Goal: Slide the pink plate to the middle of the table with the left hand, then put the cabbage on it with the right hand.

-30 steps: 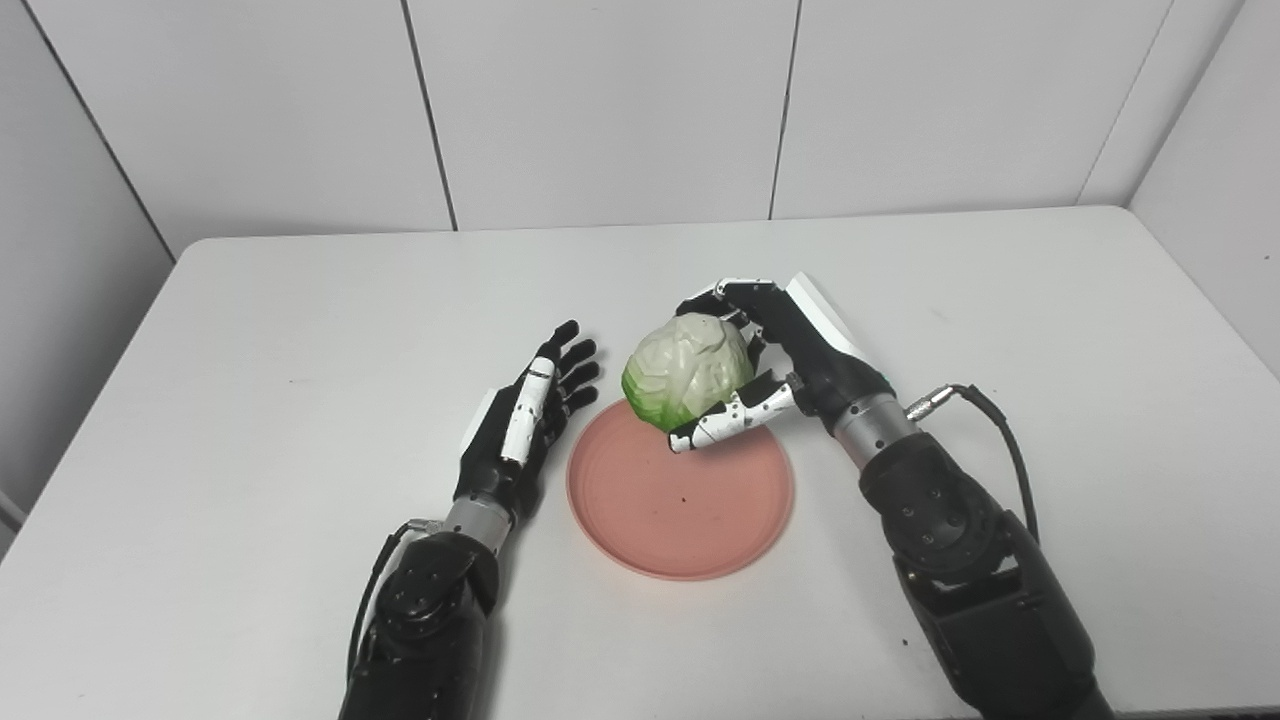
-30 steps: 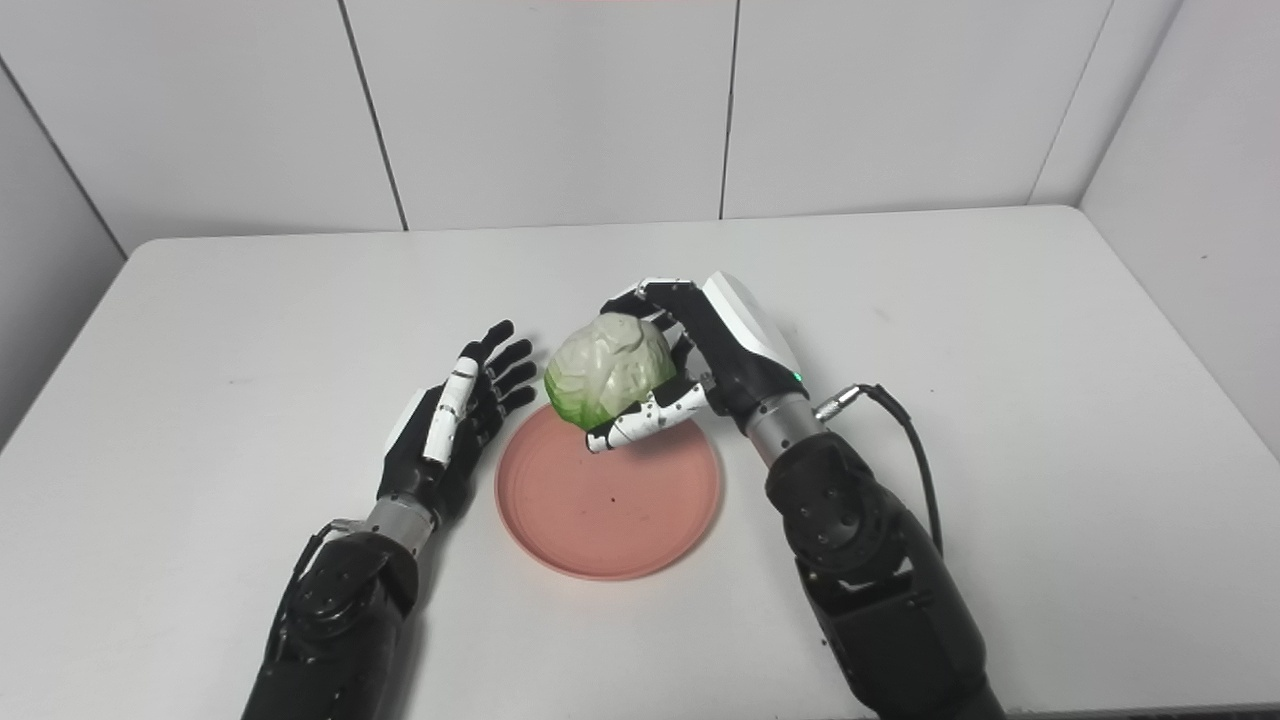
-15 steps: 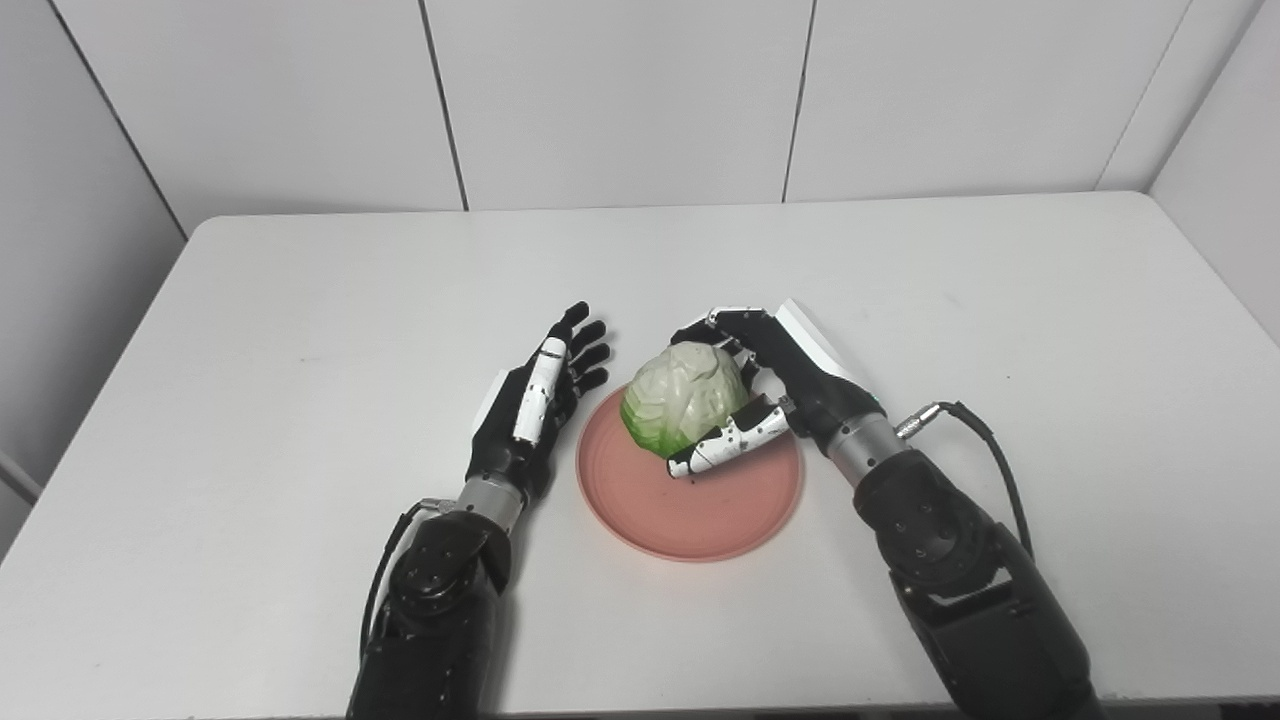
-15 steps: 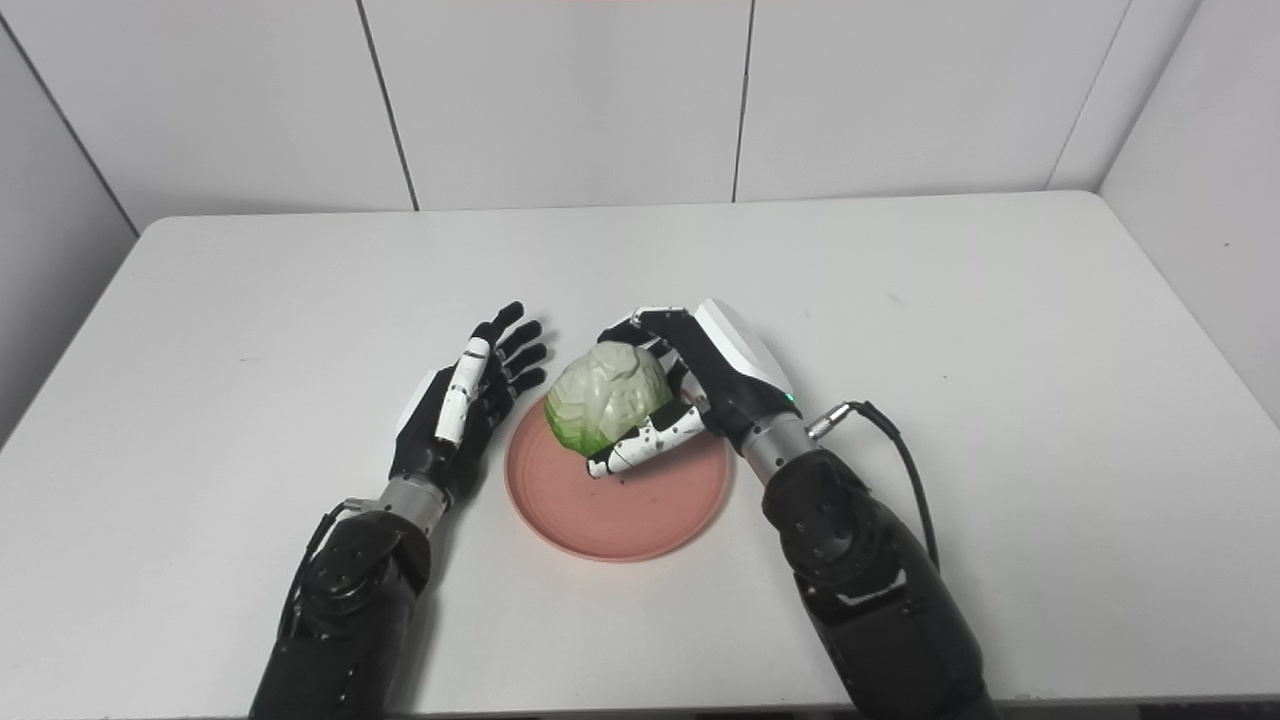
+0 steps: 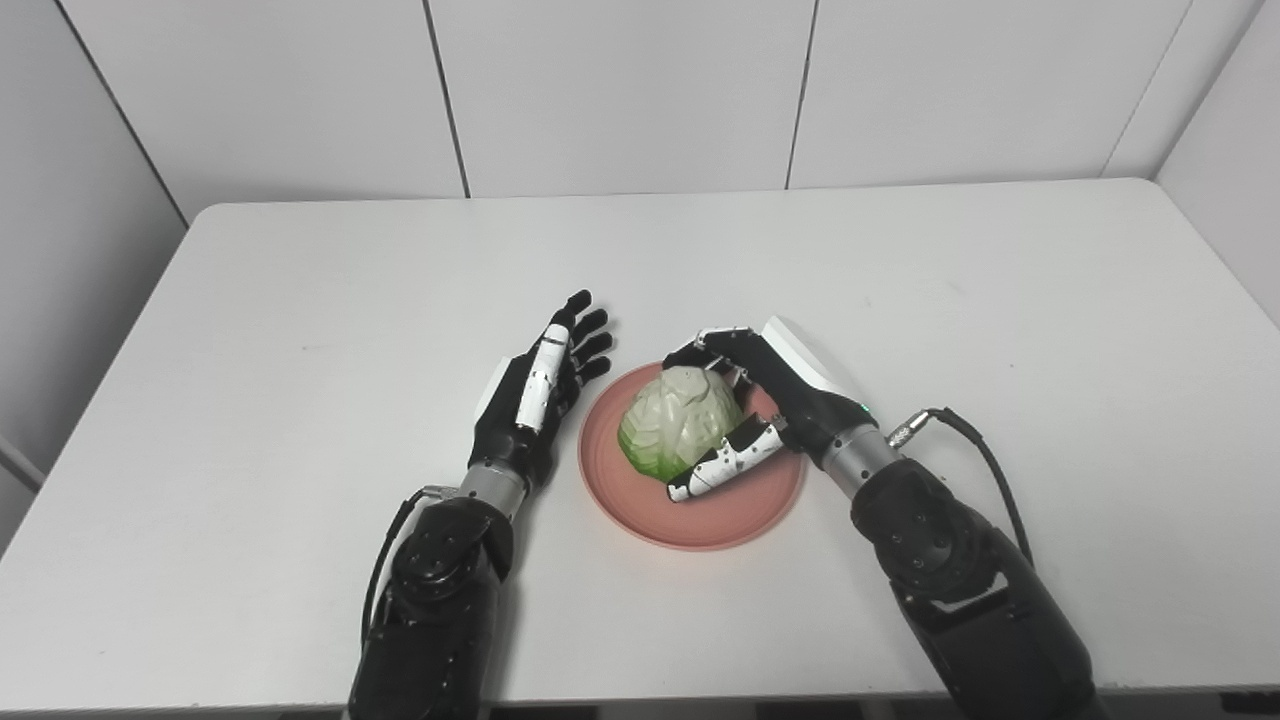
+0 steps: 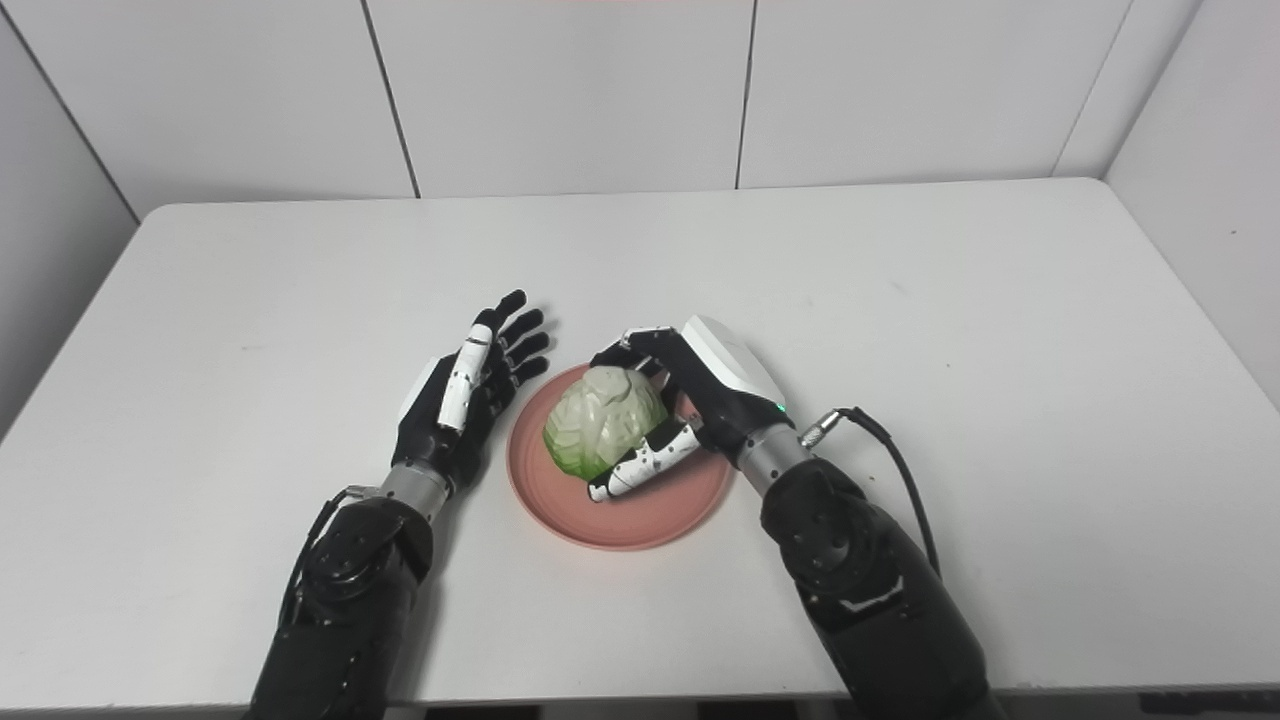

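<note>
Nearest the camera, two black arms come up from the bottom edge onto the white table (image 5: 300, 300). A black cable loops off the wrist of the right arm. Beyond them, around the middle of the table, lies the pink plate (image 5: 740, 510). The cabbage (image 5: 680, 420) sits within the plate's rim, pale on top and green at its near-left base, and seems to rest on the plate, though contact underneath cannot be confirmed. The right hand (image 5: 775, 400) grasps the cabbage from the right: its thumb (image 5: 722, 462) lies along the near side of the head and its fingers (image 5: 700, 343) curl over the far side. Just left of the plate, the left hand (image 5: 530, 400) holds nothing, its fingers straight, spread and pointing away toward the far wall, palm edge beside the plate's left rim. Beyond the hands the tabletop runs back to the white panelled wall (image 5: 620, 90).
</note>
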Action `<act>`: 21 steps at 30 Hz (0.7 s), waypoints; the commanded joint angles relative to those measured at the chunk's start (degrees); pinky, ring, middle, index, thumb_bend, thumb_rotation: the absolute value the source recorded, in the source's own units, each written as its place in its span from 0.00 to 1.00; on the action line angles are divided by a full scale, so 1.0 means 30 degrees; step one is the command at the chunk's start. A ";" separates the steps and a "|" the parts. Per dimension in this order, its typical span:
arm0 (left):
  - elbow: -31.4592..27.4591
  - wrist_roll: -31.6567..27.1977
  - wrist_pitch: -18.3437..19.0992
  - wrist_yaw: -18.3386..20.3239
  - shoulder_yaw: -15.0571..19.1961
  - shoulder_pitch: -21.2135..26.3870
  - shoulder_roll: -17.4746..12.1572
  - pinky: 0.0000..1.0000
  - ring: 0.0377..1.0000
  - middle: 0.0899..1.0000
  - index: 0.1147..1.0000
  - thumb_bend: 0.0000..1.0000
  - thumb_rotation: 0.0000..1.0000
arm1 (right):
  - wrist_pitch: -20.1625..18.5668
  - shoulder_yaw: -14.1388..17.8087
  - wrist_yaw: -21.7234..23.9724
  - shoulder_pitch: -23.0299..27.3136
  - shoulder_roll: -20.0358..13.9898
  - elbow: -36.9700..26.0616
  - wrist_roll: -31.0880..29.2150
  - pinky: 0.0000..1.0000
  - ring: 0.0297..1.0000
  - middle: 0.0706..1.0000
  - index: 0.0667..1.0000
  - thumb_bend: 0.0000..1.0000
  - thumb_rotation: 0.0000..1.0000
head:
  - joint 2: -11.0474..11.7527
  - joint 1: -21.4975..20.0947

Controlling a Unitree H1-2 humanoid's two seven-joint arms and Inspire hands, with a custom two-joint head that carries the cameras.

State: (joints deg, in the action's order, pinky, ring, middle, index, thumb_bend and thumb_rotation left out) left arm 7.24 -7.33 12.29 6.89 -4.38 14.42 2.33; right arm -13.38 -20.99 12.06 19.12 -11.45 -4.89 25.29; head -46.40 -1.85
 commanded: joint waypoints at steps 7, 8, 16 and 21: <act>-0.0008 0.0229 0.1142 0.0031 -0.0362 -0.0204 0.0189 0.89 0.90 0.92 0.91 0.44 1.00 | 0.1132 0.0020 -0.0215 0.0364 0.0394 -0.0087 0.0187 0.35 0.39 0.40 0.49 0.53 0.00 | -0.0116 0.0037; -0.0019 0.0233 0.1192 0.0002 -0.0359 -0.0198 0.0201 0.89 0.90 0.91 0.90 0.44 1.00 | 0.1113 0.0006 -0.0182 0.0358 0.0398 -0.0086 0.0212 0.35 0.40 0.40 0.49 0.53 0.00 | -0.0116 0.0037; -0.0141 0.0127 0.1340 -0.0081 -0.0336 -0.0180 0.0266 0.89 0.90 0.91 0.90 0.43 1.00 | 0.0823 -0.0205 0.0237 0.0395 0.0317 -0.0223 0.0488 0.53 0.62 0.66 0.68 0.78 0.00 | -0.0180 0.0055; -0.0135 0.0127 0.1299 0.0033 -0.0413 -0.0170 0.0184 0.89 0.90 0.91 0.91 0.44 1.00 | 0.0751 -0.0553 0.0396 0.0604 0.0037 -0.0330 0.1301 0.62 0.71 0.77 0.81 0.87 0.06 | -0.0199 0.0077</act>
State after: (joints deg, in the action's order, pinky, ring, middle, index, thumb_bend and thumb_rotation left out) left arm 6.49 -7.34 13.52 6.25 -4.61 14.39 2.58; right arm -13.02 -22.76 13.04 18.72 -10.96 -4.45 28.55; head -46.93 -1.67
